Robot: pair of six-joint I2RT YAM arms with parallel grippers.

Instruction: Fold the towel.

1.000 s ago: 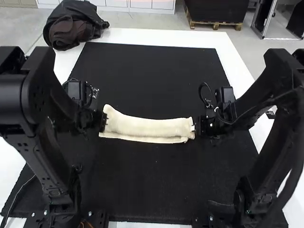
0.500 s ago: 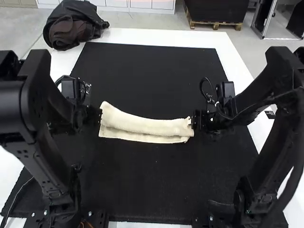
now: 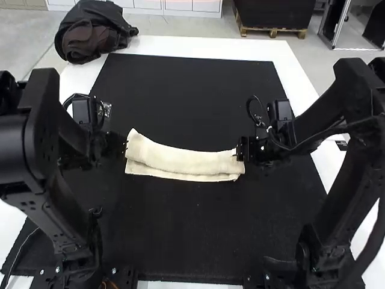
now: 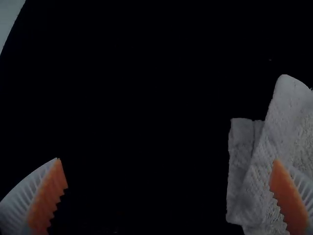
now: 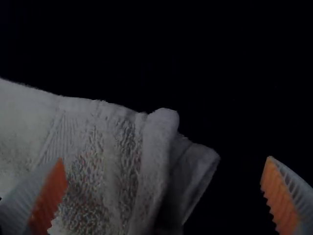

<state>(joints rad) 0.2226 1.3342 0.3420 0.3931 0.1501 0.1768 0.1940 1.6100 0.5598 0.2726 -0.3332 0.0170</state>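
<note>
Folded over itself into a long narrow strip, the cream towel (image 3: 180,160) lies across the middle of the black mat, a lower layer showing along its near edge. My left gripper (image 3: 122,146) is at the strip's left end, and my right gripper (image 3: 242,149) is at its right end. In the left wrist view, my left gripper (image 4: 168,188) stands open, one finger over the edge of the towel (image 4: 274,166). My right gripper (image 5: 164,188) is also open in the right wrist view, with the end of the towel (image 5: 112,156) between and below its fingers.
The black mat (image 3: 192,90) covers most of the white table (image 3: 264,47). A dark bundle of cloth or a bag (image 3: 90,33) rests at the table's far left corner.
My left gripper has drawn a little left, off the towel's left end. My right gripper has shifted slightly left and toward the far side. The towel has barely changed.
</note>
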